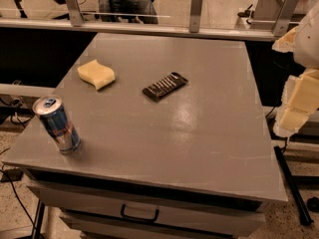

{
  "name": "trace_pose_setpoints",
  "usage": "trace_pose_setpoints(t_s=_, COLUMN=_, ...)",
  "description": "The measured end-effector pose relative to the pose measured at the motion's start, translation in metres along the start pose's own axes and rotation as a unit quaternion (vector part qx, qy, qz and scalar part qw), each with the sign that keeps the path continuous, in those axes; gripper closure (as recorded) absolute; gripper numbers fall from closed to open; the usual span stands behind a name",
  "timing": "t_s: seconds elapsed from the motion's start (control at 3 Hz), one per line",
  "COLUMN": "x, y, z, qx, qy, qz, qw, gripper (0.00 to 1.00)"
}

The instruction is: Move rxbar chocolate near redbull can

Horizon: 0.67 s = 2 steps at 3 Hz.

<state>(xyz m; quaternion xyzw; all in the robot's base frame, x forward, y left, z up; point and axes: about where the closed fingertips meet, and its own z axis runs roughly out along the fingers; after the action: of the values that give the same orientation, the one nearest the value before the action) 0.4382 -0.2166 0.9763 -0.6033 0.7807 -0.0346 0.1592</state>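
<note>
The rxbar chocolate (165,86) is a flat black bar with white stripes. It lies at an angle in the middle of the grey table top (199,133). The redbull can (56,124) stands upright near the table's front left corner, blue and silver with a blue tab on top. The bar and the can are far apart. My gripper (298,102) is at the right edge of the view, beyond the table's right side and well away from the bar. It holds nothing that I can see.
A pale yellow wavy sponge (96,74) lies at the table's left, behind the can. A railing with metal posts (196,10) runs behind the table. Drawers with a handle (139,215) sit below the front edge.
</note>
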Motion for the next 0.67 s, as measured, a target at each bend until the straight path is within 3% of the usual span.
trace_pose_setpoints(t_s=0.33, x=-0.001, y=0.000, z=0.000, qx=0.000, qy=-0.001, qz=-0.002, qw=1.0000, gripper=0.00)
trace_pose_setpoints(t_s=0.67, x=-0.022, y=-0.004, z=0.007, qx=-0.004, qy=-0.015, qz=-0.037, qw=0.9992, gripper=0.00)
